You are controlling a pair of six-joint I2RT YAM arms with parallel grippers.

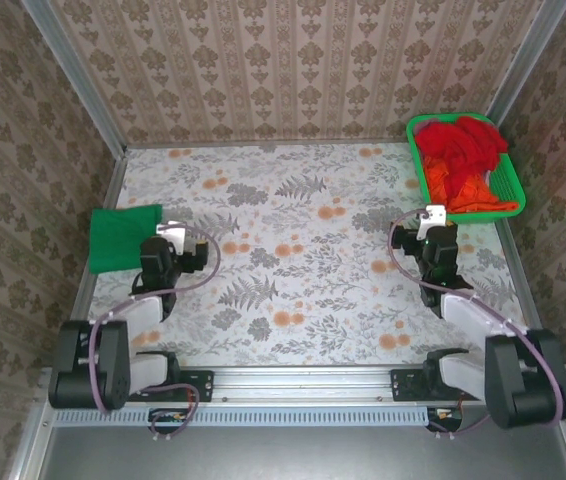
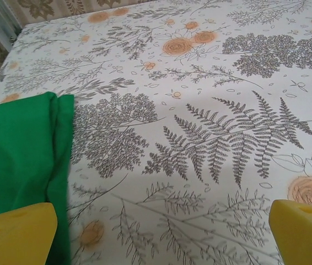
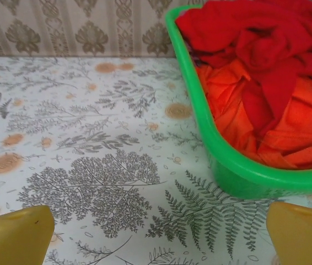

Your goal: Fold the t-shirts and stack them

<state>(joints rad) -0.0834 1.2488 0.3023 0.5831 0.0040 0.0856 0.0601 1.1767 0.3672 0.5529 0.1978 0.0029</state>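
At nine o'clock on the flowered table (image 1: 293, 300) lies the folded dark green t-shirt (image 1: 123, 238). The left gripper (image 2: 159, 237) hangs at its three o'clock edge, jaws spread wide and empty. Toward two o'clock the right gripper (image 3: 159, 237) gapes just as empty near the green basket (image 3: 200, 127), where a red t-shirt (image 3: 266, 38) is heaped on an orange t-shirt (image 3: 305, 121).
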